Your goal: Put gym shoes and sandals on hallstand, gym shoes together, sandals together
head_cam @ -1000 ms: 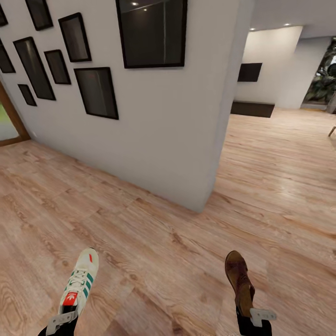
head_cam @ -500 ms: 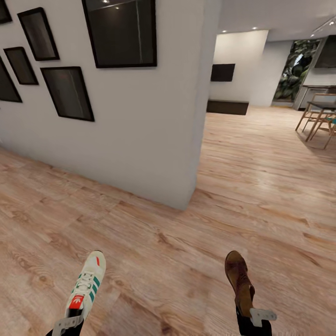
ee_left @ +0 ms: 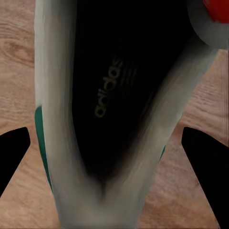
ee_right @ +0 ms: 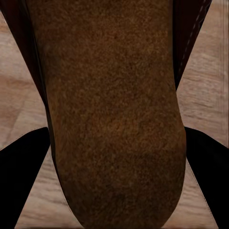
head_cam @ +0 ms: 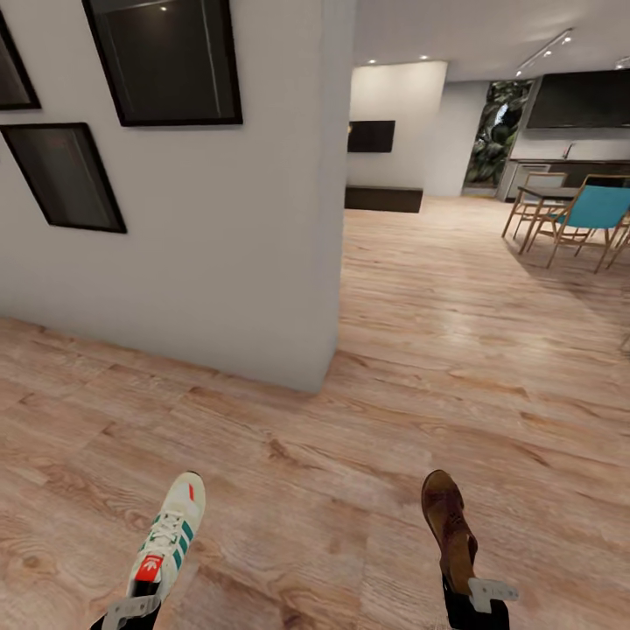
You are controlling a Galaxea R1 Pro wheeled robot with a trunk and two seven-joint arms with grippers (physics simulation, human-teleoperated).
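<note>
Here both arms reach forward and low at the near edge of the head view, side by side and well apart. The left gripper [head_cam: 131, 608] points ahead with a gym shoe [head_cam: 169, 535] extending beyond it, toe away from the robot, above the floor [head_cam: 332, 490]. The right gripper [head_cam: 477, 593] holds a similar pose, with a sandal [head_cam: 448, 525] standing out in front of it, toe forward.

Ahead of the left gripper, a white wall [head_cam: 227, 245] with dark picture frames [head_cam: 166, 61] ends at a corner. Ahead of the right gripper, open plank flooring runs to a dining set with a teal chair [head_cam: 595, 214], far off.

In the left wrist view, the dark fingers [ee_left: 13, 152] sit on either side of the gym shoe [ee_left: 114, 114], clamped on its heel end. In the right wrist view, the fingers [ee_right: 24, 181] flank the sandal [ee_right: 114, 119], gripping it.
</note>
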